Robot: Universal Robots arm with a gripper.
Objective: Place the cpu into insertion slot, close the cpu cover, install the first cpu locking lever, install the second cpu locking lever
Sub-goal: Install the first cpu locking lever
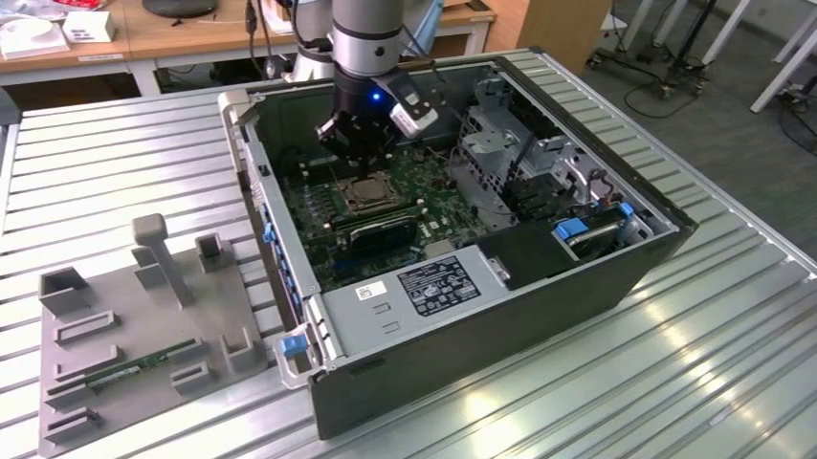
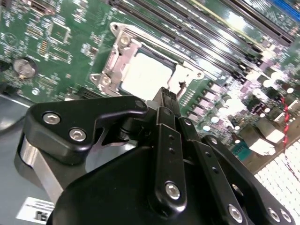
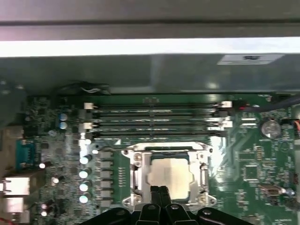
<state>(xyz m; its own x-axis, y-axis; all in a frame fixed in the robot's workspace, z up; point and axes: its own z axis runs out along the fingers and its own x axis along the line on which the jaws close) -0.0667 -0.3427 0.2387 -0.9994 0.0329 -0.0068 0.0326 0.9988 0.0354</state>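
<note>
Tool (image 3: 159,191) fingertips are pressed together, grasping nothing, just above the cpu (image 3: 169,174), which lies flat within the lowered cpu cover (image 3: 140,176) on the green motherboard (image 3: 253,173).

Ribbed metal table (image 1: 664,373), seen in the exterior view. An open computer case (image 1: 511,320) is laid directly on it. A grey holder plate (image 1: 115,354) with upright posts is set just beside the case, toward the exterior view's left.

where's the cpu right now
The cpu lies on the green board, framed by the silver cover, beside the memory slots; it sits in the exterior view's left half of the case, under the gripper.
</note>
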